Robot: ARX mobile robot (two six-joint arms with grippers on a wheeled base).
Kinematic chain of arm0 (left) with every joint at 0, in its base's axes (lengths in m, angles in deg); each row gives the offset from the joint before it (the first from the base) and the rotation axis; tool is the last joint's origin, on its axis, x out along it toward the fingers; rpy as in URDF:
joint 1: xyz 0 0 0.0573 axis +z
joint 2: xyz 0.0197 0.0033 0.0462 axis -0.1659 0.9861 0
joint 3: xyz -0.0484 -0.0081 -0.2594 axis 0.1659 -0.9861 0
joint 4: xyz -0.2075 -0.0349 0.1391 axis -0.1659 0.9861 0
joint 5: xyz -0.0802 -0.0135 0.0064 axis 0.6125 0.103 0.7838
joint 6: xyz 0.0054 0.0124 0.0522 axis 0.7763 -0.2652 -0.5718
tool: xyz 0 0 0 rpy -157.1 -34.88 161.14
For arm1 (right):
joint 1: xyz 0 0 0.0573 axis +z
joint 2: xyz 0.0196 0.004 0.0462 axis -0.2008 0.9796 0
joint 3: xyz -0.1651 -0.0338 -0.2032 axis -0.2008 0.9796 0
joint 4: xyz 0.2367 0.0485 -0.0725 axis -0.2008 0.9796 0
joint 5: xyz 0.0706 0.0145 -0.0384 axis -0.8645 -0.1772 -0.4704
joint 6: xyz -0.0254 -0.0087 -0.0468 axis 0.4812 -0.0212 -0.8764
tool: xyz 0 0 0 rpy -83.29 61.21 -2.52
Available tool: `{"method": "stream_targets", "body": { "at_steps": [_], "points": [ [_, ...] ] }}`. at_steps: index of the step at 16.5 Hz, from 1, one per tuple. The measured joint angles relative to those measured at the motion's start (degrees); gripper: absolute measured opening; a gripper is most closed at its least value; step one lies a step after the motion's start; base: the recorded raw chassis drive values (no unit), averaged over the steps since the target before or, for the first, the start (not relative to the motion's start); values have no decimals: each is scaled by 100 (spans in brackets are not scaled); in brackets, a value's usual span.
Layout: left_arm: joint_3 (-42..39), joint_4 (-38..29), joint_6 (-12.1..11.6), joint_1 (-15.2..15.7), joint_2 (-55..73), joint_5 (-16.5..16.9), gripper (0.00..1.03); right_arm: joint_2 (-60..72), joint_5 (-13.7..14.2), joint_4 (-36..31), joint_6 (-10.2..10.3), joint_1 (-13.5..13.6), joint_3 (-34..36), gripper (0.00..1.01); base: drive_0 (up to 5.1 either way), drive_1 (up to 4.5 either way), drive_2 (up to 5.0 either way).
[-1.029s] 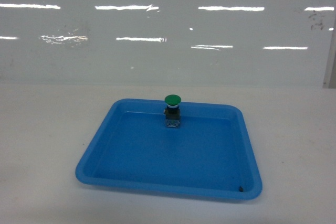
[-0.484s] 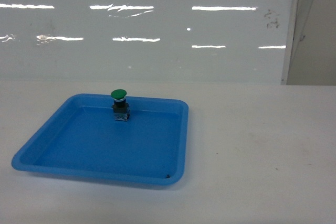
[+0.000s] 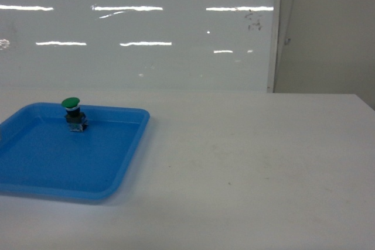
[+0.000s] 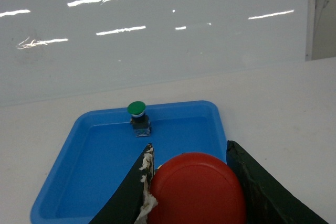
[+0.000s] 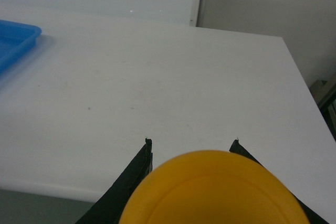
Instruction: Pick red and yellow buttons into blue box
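Since a second ago your head view has swung to the right: the shallow blue tray (image 3: 70,150) sat mid-frame then and now lies at about 8 o'clock, partly cut by the left edge, with bare counter (image 3: 252,162) filling the rest. The green-capped button (image 3: 72,112) stands upright in the tray's far part, as it did before.

Both task buttons are already off the counter. Your left end effector (image 4: 191,182) is pinching the red button (image 4: 197,190); its cap fills the gap between the two dark fingers (image 4: 126,198), above the near edge of the tray in the left wrist view. Your right end effector (image 5: 191,156) is pinching the yellow button (image 5: 215,190) in the same way, its orange-yellow cap bulging between the finger tips, over open counter.

The relation you need next is where the blue box lies from either end effector, and none of the three views shows it. No deep crate is in sight, only the shallow tray, which is not the target. From the turn to the right I judge the box is probably further round at 3 o'clock or beyond, which would put your right arm nearer, but that is a guess. The far right counter edge (image 5: 302,72) shows in the right wrist view, with nothing blue beside it.

Hold both grips and keep looking until the crate's rim appears before you commit either arm.
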Motion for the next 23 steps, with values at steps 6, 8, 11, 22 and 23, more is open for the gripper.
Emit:
{"method": "stream_targets", "body": {
  "at_steps": [6,8,11,22,23],
  "points": [
    [-2,7,0,0,-4,0,33,0,0,0,0,-2,0,39,505,-240,-240],
    [-2,13,0,0,7,17,33,2,0,4,0,-2,0,39,393,-463,67],
    [-2,4,0,-4,4,13,33,0,2,2,0,-2,0,39,448,-405,-26],
    [-2,-7,0,-4,-15,15,33,-4,0,-15,0,-2,0,39,484,-351,-121],
    [-2,7,0,-4,-13,15,33,2,0,9,0,-2,0,39,474,-363,-135]
  ]
}}
